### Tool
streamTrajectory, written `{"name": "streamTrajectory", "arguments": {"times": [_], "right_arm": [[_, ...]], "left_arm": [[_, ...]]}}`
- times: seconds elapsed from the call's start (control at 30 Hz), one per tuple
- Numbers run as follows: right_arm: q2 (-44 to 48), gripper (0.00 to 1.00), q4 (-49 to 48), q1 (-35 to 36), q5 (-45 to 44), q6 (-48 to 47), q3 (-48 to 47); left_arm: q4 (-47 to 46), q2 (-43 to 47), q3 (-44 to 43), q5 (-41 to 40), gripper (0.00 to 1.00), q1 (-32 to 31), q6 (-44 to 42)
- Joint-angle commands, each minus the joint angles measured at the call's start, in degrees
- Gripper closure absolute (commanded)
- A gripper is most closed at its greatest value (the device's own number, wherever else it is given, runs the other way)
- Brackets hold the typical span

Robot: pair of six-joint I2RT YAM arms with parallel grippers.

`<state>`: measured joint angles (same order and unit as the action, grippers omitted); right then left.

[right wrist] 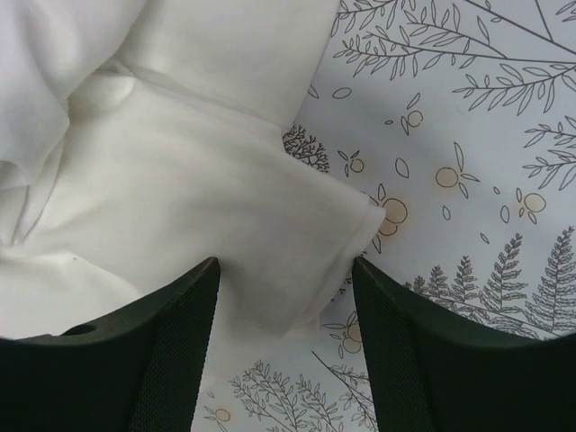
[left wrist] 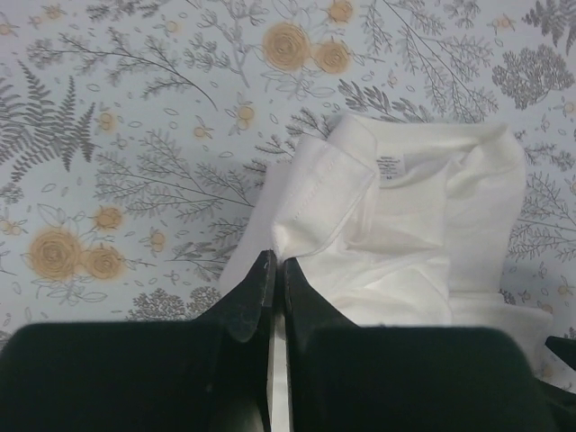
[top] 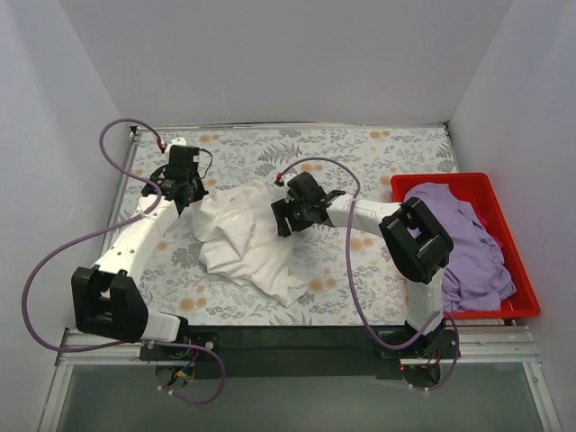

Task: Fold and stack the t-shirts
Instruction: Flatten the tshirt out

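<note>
A white t-shirt lies crumpled on the floral tablecloth in mid-table. My left gripper is at its upper left corner; in the left wrist view the gripper is shut, pinching an edge of the white t-shirt between its tips. My right gripper is at the shirt's upper right; in the right wrist view the gripper stands open, its fingers either side of a hemmed corner of the white t-shirt. A lavender t-shirt lies bunched in the red bin.
The red bin sits at the table's right edge beside the right arm's elbow. White walls close in the table at the back and sides. Purple cables loop off both arms.
</note>
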<state>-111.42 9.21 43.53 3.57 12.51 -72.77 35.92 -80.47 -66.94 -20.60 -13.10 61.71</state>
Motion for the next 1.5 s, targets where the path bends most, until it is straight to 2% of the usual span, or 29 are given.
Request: {"name": "streamTrajectory", "arguments": {"times": [0.0,0.07,0.17,0.2,0.23,0.27,0.43,0.53,0.67,0.7,0.8,0.87,1.03,1.07,1.1,1.13,1.17,1.2,1.23,1.3,1.33,1.37,1.4,1.47], "right_arm": [[-2.0,0.44,-0.6,0.0,0.6,-1.3,-1.8],[-2.6,0.49,-0.6,0.0,0.5,-1.6,-1.9],[-2.5,0.75,-0.1,-0.2,-1.8,-2.8,-2.5],[-2.3,0.90,1.1,-0.5,-2.9,-3.2,-3.0],[-1.7,0.98,1.8,-1.0,-3.3,-4.2,-3.9],[-1.1,0.99,2.6,-2.4,-7.9,-4.3,-4.4],[5.9,0.99,5.2,-12.7,-12.6,-4.2,-8.3],[9.6,0.99,5.6,-22.6,-11.0,-3.1,-12.0],[11.9,0.99,6.1,-28.8,-7.6,-3.2,-21.1],[13.0,0.99,6.0,-29.8,-7.1,-3.5,-22.0],[15.9,0.99,6.1,-32.2,-4.8,-4.4,-23.6],[17.9,0.99,6.0,-33.3,-4.0,-4.7,-22.6],[28.0,0.99,5.8,-33.8,-1.0,-5.2,-12.5],[33.7,0.99,5.8,-33.7,-0.2,-4.7,-4.8],[33.7,0.99,5.8,-33.7,-0.2,-4.1,-4.7],[35.8,0.99,5.8,-33.8,-0.4,-3.0,-1.7],[40.0,0.99,5.7,-33.7,-0.5,-2.0,1.5],[42.0,0.99,5.8,-33.7,0.2,0.5,8.6],[46.0,0.99,5.8,-33.7,0.8,1.8,11.8],[50.0,0.99,6.4,-33.7,3.1,4.3,22.1],[54.2,0.90,7.0,-33.7,4.2,6.6,25.7],[56.2,0.85,7.5,-33.7,5.3,8.0,28.6],[58.0,0.82,9.4,-33.7,8.0,9.1,33.7],[63.2,0.74,12.3,-33.7,10.0,11.6,36.9]], "left_arm": [[1.2,4.5,1.4,-0.7,1.00,2.9,-1.7],[0.6,6.2,1.8,-0.5,1.00,4.0,-1.6],[-0.3,6.9,2.2,0.2,1.00,4.6,-1.2],[-0.6,6.6,2.0,0.4,1.00,4.8,-0.8],[-0.7,6.4,1.7,0.6,1.00,5.2,-0.6],[-0.9,5.6,0.2,1.2,1.00,5.9,-0.5],[-2.9,1.2,-7.8,4.0,1.00,9.7,0.0],[-3.5,-3.8,-17.1,7.6,1.00,12.7,2.1],[-5.0,-10.1,-30.3,13.9,1.00,18.1,5.7],[-5.5,-11.0,-34.3,17.7,1.00,19.0,6.4],[-8.2,-11.8,-36.5,22.9,1.00,22.1,9.8],[-10.7,-9.5,-34.8,26.6,1.00,24.5,11.8],[-10.1,-1.3,-28.8,27.7,1.00,25.9,12.0],[-8.3,1.7,-24.9,27.9,1.00,25.7,13.4],[-8.3,1.7,-22.4,27.2,1.00,25.2,13.4],[-7.5,5.6,-19.7,26.1,1.00,24.4,14.2],[-6.3,7.2,-16.2,25.2,1.00,23.7,15.2],[-5.5,9.3,-13.0,24.3,1.00,22.1,15.8],[-4.9,13.0,-5.6,22.9,1.00,21.5,16.2],[-2.2,17.4,1.2,21.4,1.00,20.1,18.0],[-1.0,19.4,7.2,19.0,1.00,19.6,18.4],[2.3,23.2,9.5,18.1,1.00,19.3,18.9],[4.1,24.6,12.0,17.6,1.00,19.0,19.7],[9.3,28.7,17.6,15.4,1.00,18.5,20.2]]}}
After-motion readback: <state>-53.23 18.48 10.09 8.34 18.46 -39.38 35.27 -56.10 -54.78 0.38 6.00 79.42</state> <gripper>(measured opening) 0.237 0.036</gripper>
